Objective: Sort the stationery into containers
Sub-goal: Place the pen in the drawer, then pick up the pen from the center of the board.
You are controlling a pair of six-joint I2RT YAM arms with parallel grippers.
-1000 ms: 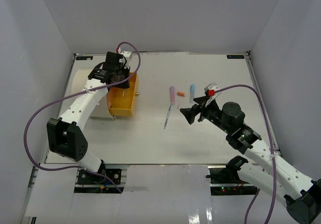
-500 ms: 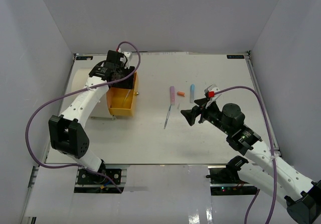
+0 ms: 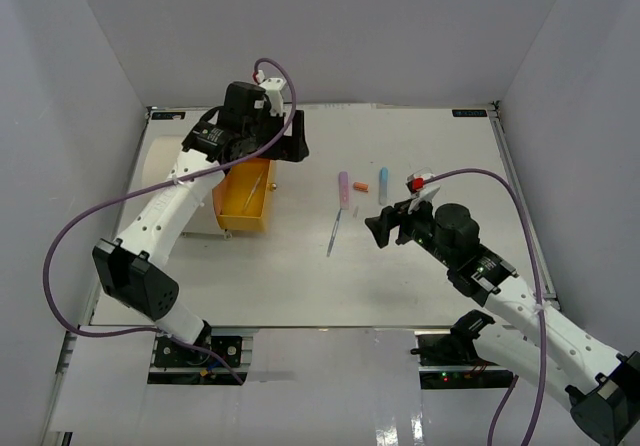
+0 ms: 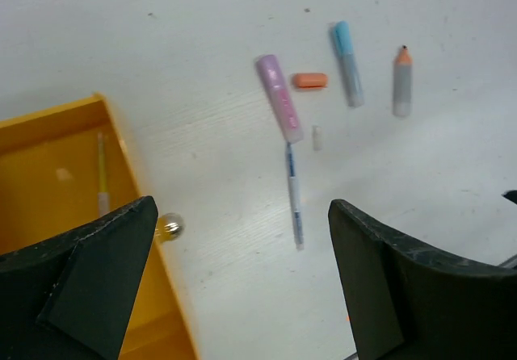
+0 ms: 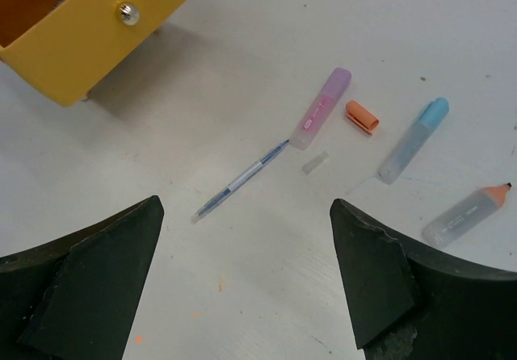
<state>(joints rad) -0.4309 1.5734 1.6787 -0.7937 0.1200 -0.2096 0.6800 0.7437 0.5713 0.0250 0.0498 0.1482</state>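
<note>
Both arms extended over the table, jaws spread wide.
The left arm [image 3: 165,206] rises from lower left to upper centre, left gripper [image 3: 292,141] pointing right. The right arm [image 3: 520,306] stretches from lower right, right gripper [image 3: 378,228] mid-frame, pointing left.

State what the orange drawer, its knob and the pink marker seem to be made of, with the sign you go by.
Drawer: flat, matte orange panels with crisp edges; painted wood or plastic, the look leaves it open. Knob: likely polished metal, since it glints. Pink marker: probably plastic, smooth and slightly see-through at its pale end.
</note>
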